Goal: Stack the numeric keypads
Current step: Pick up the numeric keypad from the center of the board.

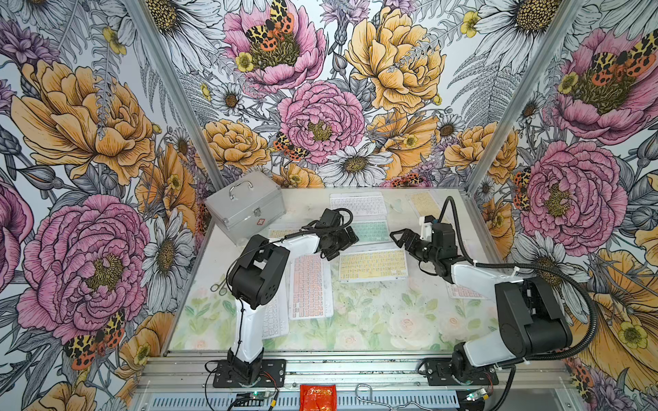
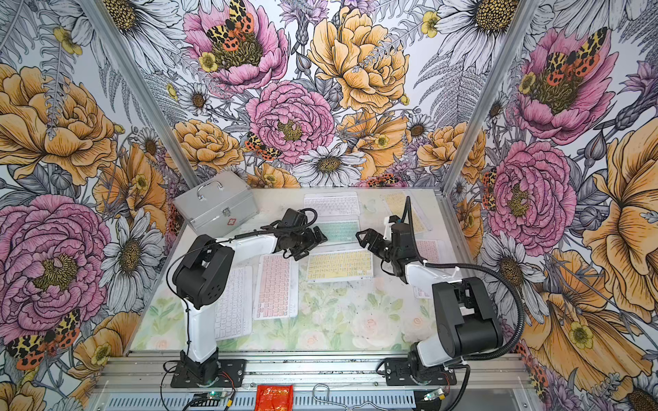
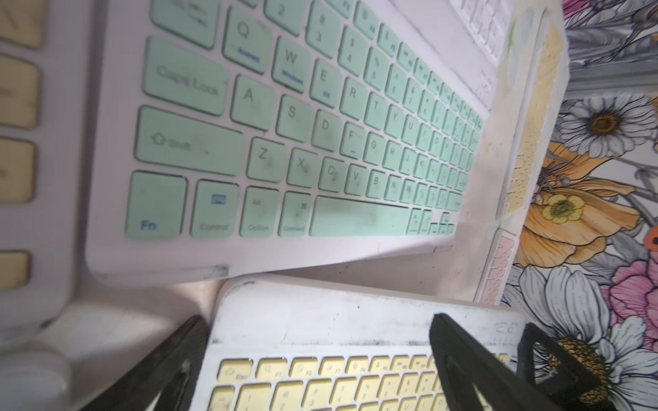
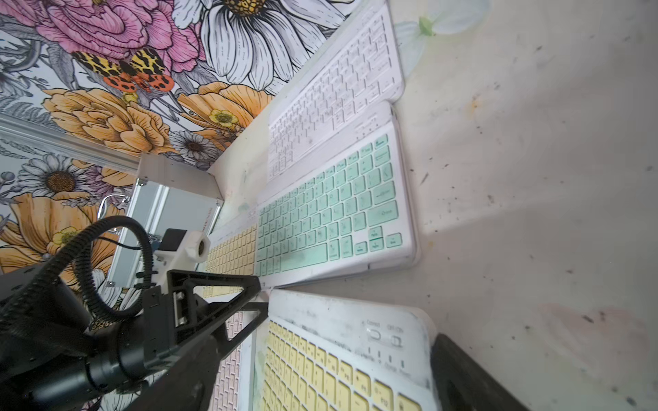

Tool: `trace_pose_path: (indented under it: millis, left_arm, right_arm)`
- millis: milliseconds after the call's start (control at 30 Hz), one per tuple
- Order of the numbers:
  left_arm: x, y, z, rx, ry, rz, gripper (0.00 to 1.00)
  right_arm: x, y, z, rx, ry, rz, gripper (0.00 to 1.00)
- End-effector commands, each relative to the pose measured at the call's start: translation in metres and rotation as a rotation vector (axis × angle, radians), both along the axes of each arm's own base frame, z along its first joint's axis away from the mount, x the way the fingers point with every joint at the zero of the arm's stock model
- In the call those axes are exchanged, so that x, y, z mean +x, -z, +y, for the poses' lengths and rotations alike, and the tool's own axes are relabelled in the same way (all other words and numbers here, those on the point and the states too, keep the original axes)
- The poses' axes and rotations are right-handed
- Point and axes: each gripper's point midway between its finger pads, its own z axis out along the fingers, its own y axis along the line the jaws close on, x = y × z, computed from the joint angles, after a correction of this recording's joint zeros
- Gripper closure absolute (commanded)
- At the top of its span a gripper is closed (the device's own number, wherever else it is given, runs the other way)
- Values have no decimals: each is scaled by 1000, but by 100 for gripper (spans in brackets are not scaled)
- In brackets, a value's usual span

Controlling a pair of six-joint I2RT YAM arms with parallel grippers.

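Several numeric keypads lie flat on the table in both top views. A yellow keypad (image 1: 372, 265) (image 2: 340, 265) sits mid-table, with a mint one (image 1: 372, 231) (image 3: 302, 142) (image 4: 331, 213) and a white one (image 1: 358, 203) behind it. A pink one (image 1: 309, 286) lies to its left. My left gripper (image 1: 334, 249) (image 3: 320, 356) stands open over the yellow keypad's left end (image 3: 320, 384). My right gripper (image 1: 400, 242) (image 4: 325, 356) is open, straddling its right end (image 4: 338, 363).
A silver case (image 1: 245, 206) with a handle stands at the back left. More keypads lie at the back right (image 1: 423, 203), under the left arm (image 1: 276, 320) and beside the right arm (image 1: 463, 291). Metal scissors (image 1: 219, 284) rest by the left wall.
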Motion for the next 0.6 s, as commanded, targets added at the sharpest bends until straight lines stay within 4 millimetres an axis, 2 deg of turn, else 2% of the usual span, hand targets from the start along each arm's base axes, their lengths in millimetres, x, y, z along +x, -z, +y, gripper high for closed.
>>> trace_pose_path:
  millis: [0, 333, 567]
  left_arm:
    - [-26, -2, -55, -213, 109, 55, 1]
    - [-24, -24, -69, -360, 54, 31, 1]
    - [-22, -35, -70, -399, 14, 8, 1]
  right_arm:
    - [-25, -36, 55, 166, -255, -28, 7]
    - [-11, -57, 55, 262, -198, -92, 9]
    - [1, -58, 50, 318, -112, -76, 10]
